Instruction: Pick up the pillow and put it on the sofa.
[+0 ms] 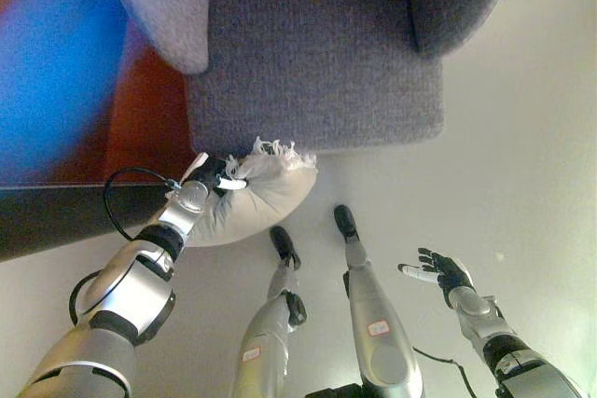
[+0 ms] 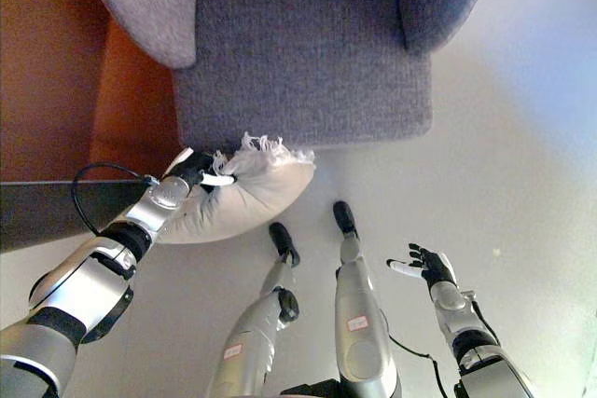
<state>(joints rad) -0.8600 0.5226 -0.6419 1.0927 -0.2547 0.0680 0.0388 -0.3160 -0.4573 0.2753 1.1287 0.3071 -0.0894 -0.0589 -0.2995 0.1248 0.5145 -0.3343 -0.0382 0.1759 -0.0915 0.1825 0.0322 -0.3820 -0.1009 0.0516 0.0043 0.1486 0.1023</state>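
1. My left hand (image 1: 213,177) is clenched on the upper left edge of the pillow (image 1: 261,195), fingers curled into the cloth, a white fingertip lying across it.
2. The pillow is cream-coloured with a white fringe along its top edge. It hangs from my grasp just in front of the sofa (image 1: 317,53), its fringe against the lower front edge of the seat.
3. The sofa is grey; its seat cushion fills the upper middle of the view, with an armrest on each side.
4. My right hand (image 2: 427,267) hovers low over the pale floor (image 1: 522,165), well apart from the pillow, fingers spread and relaxed, grasping nothing.
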